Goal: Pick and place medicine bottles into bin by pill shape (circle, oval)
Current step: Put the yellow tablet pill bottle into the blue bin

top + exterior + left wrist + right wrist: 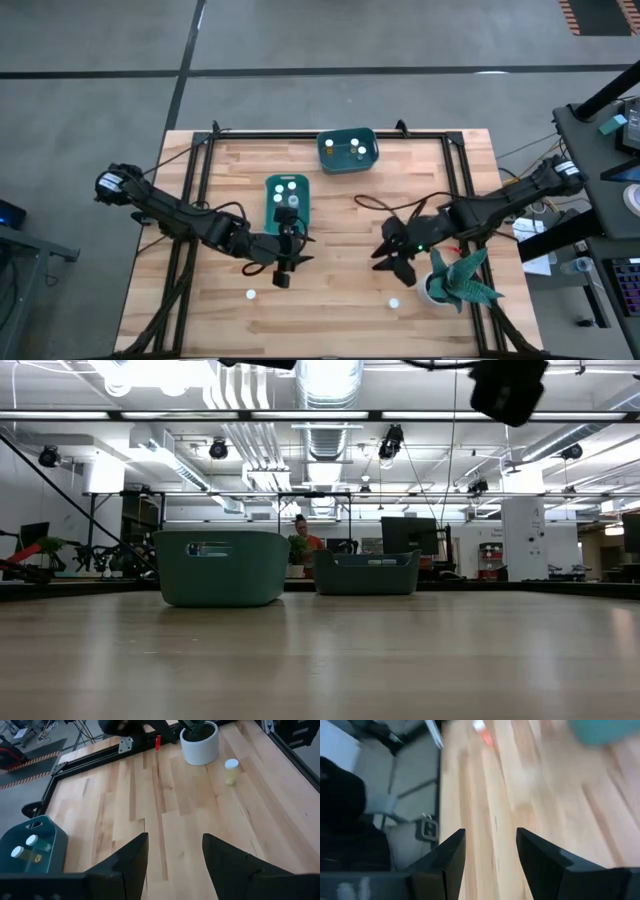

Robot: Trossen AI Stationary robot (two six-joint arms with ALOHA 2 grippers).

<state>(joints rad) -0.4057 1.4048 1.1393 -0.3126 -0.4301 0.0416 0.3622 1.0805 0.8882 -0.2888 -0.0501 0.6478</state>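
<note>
Sorting is partway through; both arms are between picks. Left claw (284, 268) hangs over bare counter (340, 240) just in front of the near bin (272, 205), fingers spread, nothing between them. Right claw (395, 255) hangs beside the plant (455, 280), also spread and empty. Near bin holds about four bottles (286, 190); the far bin (345, 152), well beyond both claws, holds three bottles (356, 150). Two bottles remain loose on the counter: one (250, 295) near the front edge, just outboard of and in front of the left claw; another (394, 302) at the front, just below the right claw and next to the plant pot. The left wrist view shows this second bottle (231, 770) lying well ahead of its fingers, close to the white pot (200, 745). Judgement: step in hand is approach to the next pick. Next move calls for lowering a claw over the nearest loose bottle, straddling it and closing on it, with care near the pot on the right side. Pill shape cannot be read from here.
</note>
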